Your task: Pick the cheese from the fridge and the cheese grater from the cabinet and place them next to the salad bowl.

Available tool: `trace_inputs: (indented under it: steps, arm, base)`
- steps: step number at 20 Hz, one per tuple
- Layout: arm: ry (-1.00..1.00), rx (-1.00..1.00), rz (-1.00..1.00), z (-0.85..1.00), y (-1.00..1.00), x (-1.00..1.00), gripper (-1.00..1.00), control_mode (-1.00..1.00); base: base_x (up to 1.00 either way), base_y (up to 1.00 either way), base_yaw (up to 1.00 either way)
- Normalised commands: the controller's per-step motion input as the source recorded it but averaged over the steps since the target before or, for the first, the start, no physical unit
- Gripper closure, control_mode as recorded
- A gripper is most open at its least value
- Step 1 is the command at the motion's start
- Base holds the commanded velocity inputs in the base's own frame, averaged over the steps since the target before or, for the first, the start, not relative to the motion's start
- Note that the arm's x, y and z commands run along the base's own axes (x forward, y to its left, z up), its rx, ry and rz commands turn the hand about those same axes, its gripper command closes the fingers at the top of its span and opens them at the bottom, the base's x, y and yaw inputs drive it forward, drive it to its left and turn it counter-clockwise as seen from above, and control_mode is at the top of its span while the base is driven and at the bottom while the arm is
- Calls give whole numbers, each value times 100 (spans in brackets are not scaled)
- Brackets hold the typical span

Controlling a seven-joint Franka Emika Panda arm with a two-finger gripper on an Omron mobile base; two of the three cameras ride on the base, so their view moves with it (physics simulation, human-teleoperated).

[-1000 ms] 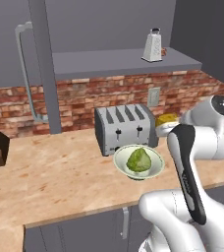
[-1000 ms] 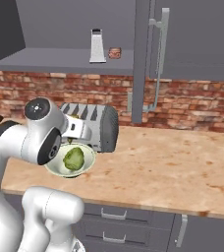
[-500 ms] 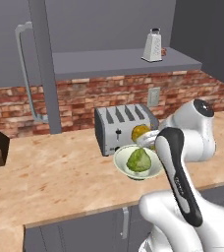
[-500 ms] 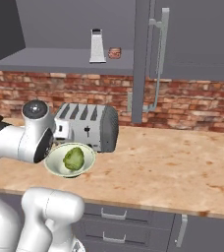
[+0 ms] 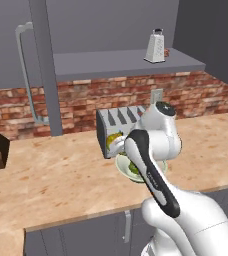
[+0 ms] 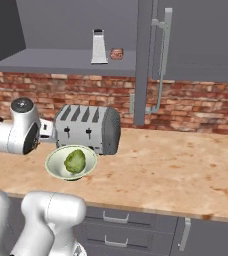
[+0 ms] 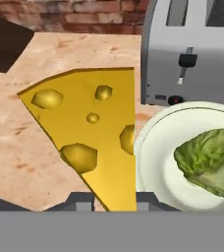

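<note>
You're pinching the cheese [image 7: 92, 142] in the hand [image 7: 113, 201], hanging just left of the bowl [image 7: 155, 162], toaster [image 7: 197, 54] behind it; surface [image 7: 20, 157] lying below.

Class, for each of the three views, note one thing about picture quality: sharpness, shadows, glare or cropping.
Left base view: flat, even light, no glare; the white arm hides most of the bowl. Right base view: sharp throughout, with no visible shadow under the toaster. Hand view: the cheese looms large and crisp, its lower tip cut off at the bottom, with the bowl cropped at the right edge.
</note>
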Motion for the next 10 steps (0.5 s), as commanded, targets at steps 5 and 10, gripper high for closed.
trace_inputs:
  steps: [5,10]
  arm:
    - [23,-4,0,-37,69,32,100,-100]
    - [24,-14,-2,-66,45,34,100,-100]
  base:
    - [0,0,0]
    - [0,0,0]
